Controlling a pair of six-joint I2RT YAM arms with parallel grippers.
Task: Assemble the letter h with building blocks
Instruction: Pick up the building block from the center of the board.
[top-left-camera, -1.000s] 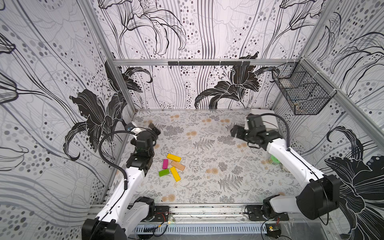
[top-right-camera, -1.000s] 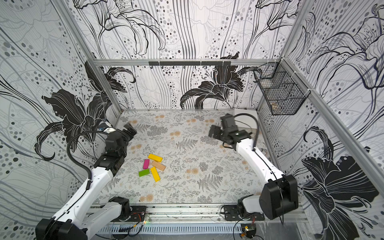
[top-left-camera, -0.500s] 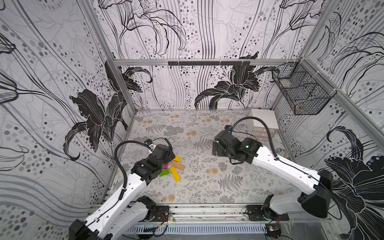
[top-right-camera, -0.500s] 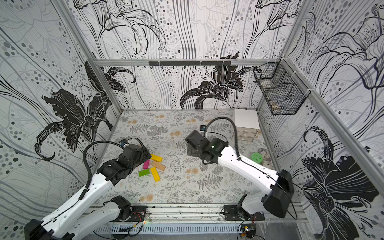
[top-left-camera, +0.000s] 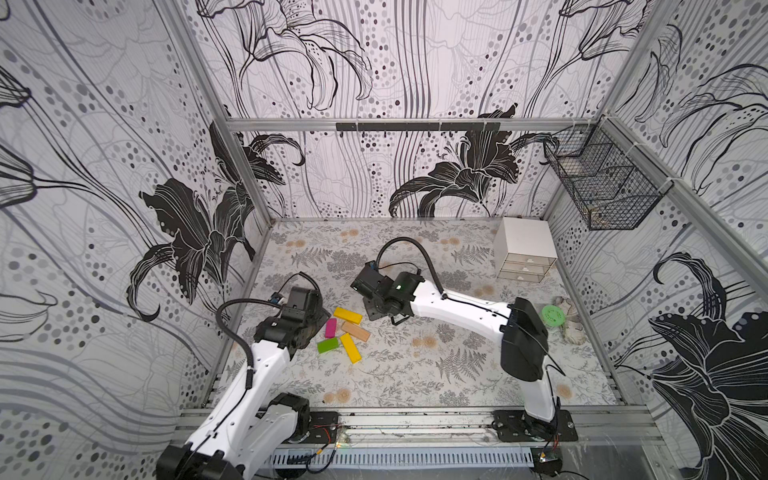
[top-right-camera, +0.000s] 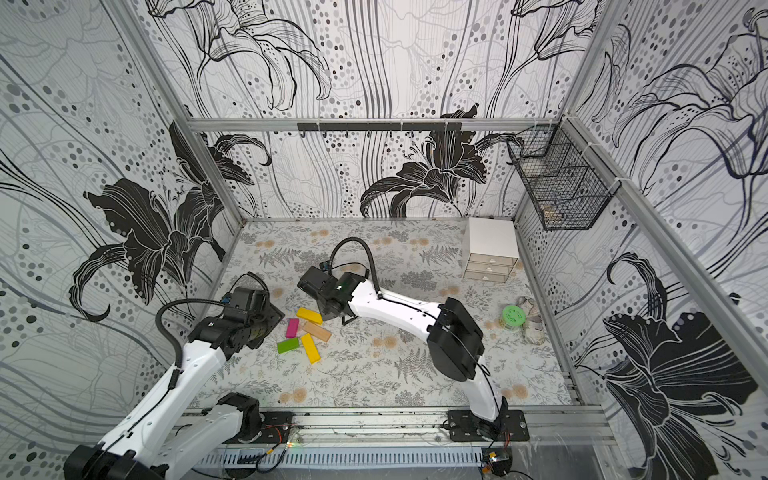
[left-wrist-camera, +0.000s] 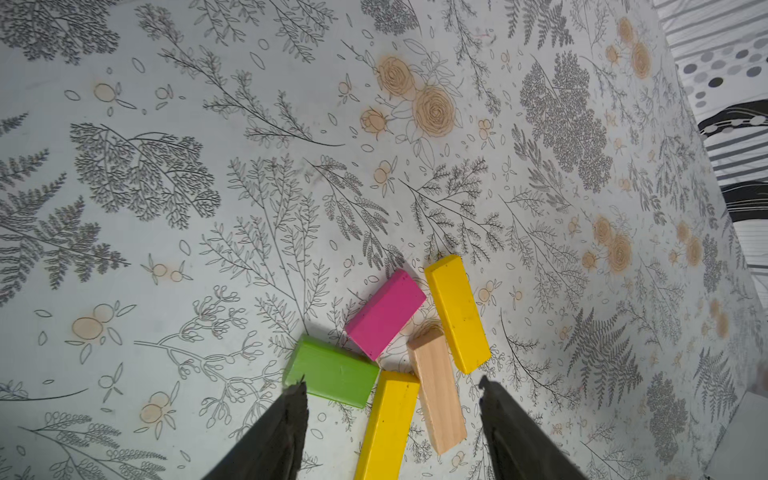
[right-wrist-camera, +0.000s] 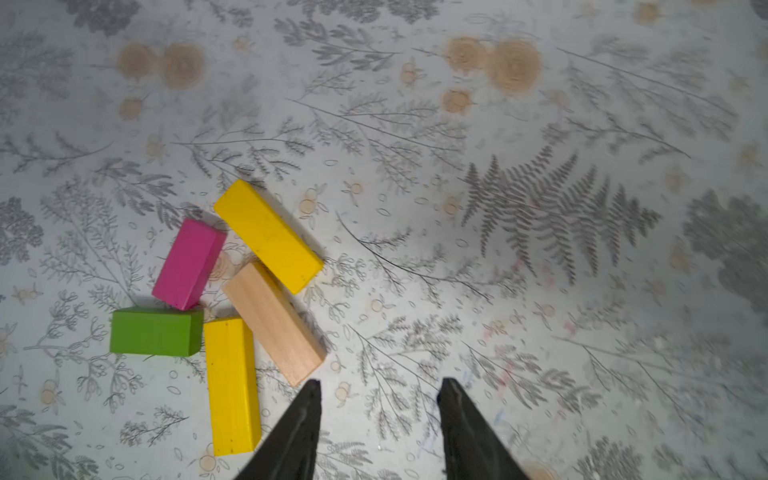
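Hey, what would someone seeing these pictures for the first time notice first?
The bright blocks first: two yellow, magenta, green and wood, a loose cluster on the table, near left. The left gripper and right gripper hang open by them. Then the black lily wallpaper all round, and the white chest at back right.
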